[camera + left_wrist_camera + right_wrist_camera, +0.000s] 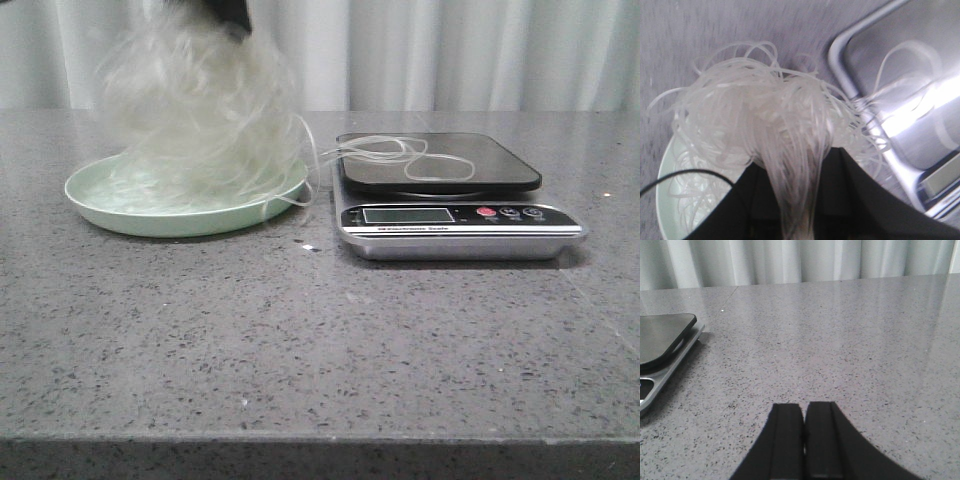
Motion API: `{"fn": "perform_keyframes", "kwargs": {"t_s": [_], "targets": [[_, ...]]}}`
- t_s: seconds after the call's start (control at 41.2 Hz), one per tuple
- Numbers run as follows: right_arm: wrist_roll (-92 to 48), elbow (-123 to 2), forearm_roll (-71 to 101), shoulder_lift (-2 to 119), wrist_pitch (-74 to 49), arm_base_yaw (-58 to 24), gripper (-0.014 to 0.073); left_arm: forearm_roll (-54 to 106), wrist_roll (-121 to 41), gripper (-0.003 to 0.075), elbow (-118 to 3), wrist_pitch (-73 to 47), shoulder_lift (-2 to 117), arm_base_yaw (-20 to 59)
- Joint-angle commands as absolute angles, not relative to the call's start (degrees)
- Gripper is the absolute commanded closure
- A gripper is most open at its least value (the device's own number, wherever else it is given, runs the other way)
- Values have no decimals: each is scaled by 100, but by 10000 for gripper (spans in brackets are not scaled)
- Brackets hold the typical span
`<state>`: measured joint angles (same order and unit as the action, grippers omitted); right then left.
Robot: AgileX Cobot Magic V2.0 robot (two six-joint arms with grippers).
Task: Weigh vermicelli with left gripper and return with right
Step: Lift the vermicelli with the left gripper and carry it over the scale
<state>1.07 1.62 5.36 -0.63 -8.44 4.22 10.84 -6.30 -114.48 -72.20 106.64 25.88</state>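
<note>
I see my left gripper (797, 220) pinching the whitish glass-noodle vermicelli tangle (205, 110), blurred, hanging vertically over the pale green plate (130, 215); right gripper (804, 440) fingers pressed together.

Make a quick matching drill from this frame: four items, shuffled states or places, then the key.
Items:
1. vermicelli
2. pale green plate
3. scale
4. right gripper

States:
A. jaws together, over bare countertop beside the scale
B. silver body, dark platform, a few stray strands lying across it
C. bunch pinched between the left gripper jaws, hanging over the plate
D. on the counter to the scale's left, under the tangle

Pairs: 1-C, 2-D, 3-B, 4-A
</note>
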Motion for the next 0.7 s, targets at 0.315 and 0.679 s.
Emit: {"fn": "perform_keyframes", "kwargs": {"t_s": [0.315,0.679], "targets": [[100,113,479,-151,-409,452,443,1486,-611,583,-12681,-6393,10373,3887],[100,113,479,-151,-409,452,443,769,-611,583,-12681,-6011,11309,4404]]}}
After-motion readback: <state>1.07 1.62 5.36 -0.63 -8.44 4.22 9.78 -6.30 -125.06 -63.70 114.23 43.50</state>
